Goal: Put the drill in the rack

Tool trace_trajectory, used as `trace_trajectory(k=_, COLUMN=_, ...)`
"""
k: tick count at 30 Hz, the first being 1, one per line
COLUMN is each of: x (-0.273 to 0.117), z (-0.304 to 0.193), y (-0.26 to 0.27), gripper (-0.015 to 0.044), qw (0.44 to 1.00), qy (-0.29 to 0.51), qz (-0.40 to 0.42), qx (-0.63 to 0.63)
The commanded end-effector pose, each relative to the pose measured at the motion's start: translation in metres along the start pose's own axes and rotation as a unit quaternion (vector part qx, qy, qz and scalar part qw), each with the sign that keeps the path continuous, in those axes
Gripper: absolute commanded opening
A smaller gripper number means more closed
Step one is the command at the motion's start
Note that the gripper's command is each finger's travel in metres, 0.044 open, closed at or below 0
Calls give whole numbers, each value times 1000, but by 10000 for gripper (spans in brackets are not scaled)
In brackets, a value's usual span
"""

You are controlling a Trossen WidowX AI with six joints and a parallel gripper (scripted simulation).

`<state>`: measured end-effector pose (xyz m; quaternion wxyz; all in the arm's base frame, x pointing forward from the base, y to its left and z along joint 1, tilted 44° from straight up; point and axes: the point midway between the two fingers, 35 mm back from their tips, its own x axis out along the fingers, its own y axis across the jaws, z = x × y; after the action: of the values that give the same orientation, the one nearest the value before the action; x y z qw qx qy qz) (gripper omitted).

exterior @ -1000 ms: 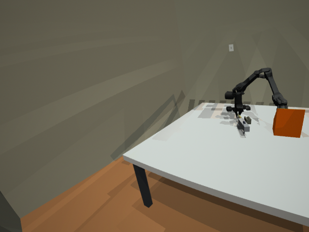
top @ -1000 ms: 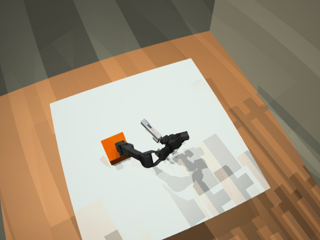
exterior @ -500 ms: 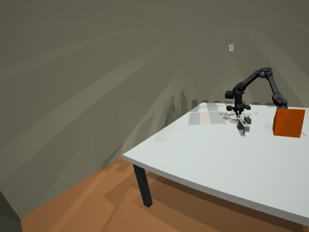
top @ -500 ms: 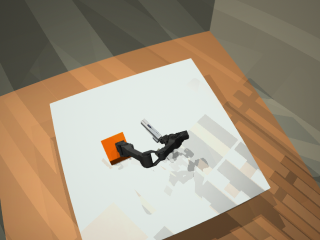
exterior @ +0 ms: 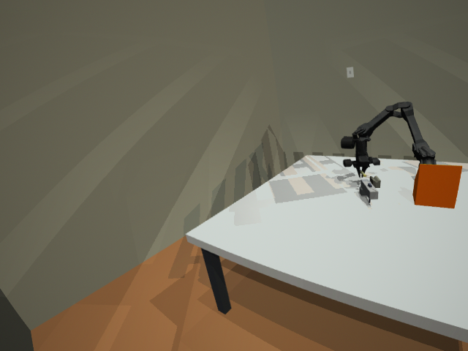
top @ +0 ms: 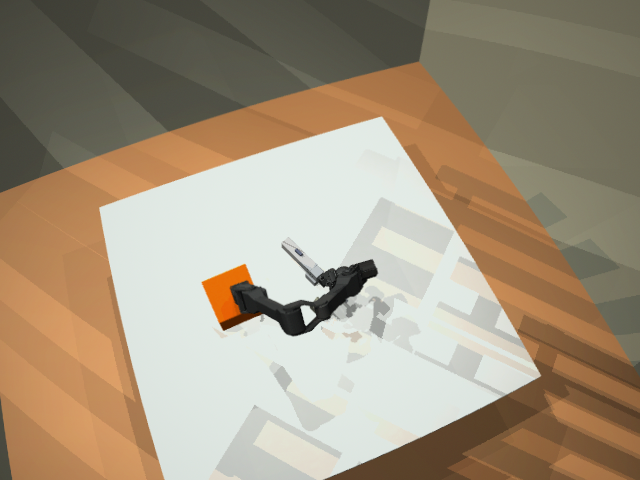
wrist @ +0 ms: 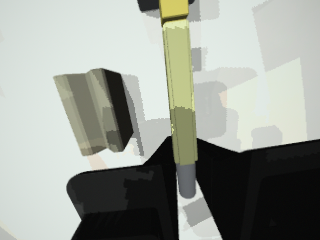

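The drill is a pale yellow bar [wrist: 181,70] [exterior: 363,175] with a grey round tip, upright in the wrist view. My gripper [wrist: 177,139] [exterior: 361,176] is shut on the drill near its grey-tipped end. A grey handpiece [top: 309,262] [exterior: 372,192] lies on the table beside the gripper, with a small dark blue key [top: 299,252] [exterior: 370,185] on top. At the wrist view's top edge the drill's yellow end meets a dark part; whether it sits in the handpiece I cannot tell. The rack, a grooved grey-olive block [wrist: 92,112] [exterior: 375,181] [top: 311,279], stands left of the drill in the wrist view.
An orange block [top: 224,294] [exterior: 437,186] stands on the white table [top: 206,222] [exterior: 302,234] by the arm's base. Patches of light and shadow cross the table around the arm.
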<state>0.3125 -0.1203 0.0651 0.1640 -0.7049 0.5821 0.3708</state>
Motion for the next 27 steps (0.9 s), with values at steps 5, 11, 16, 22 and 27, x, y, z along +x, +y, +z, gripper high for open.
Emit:
trace_trajectory(k=5, x=-4, z=0, y=-1, gripper=0, qw=1000, qy=2, qz=-2, qx=3)
trace_trajectory(k=11, x=-6, z=1, y=-1, gripper=0, qw=1000, qy=1, qz=-2, qx=3)
trace_trajectory(k=16, x=-8, z=1, y=-1, gripper=0, qw=1000, qy=1, qz=-2, qx=3)
trace_trajectory(k=22, x=-9, z=1, y=-2, gripper=0, qw=1000, qy=1, qz=-2, qx=3)
trace_trajectory(k=27, x=-10, z=2, y=-2, gripper=0, qw=1000, qy=1, qz=-2, qx=3)
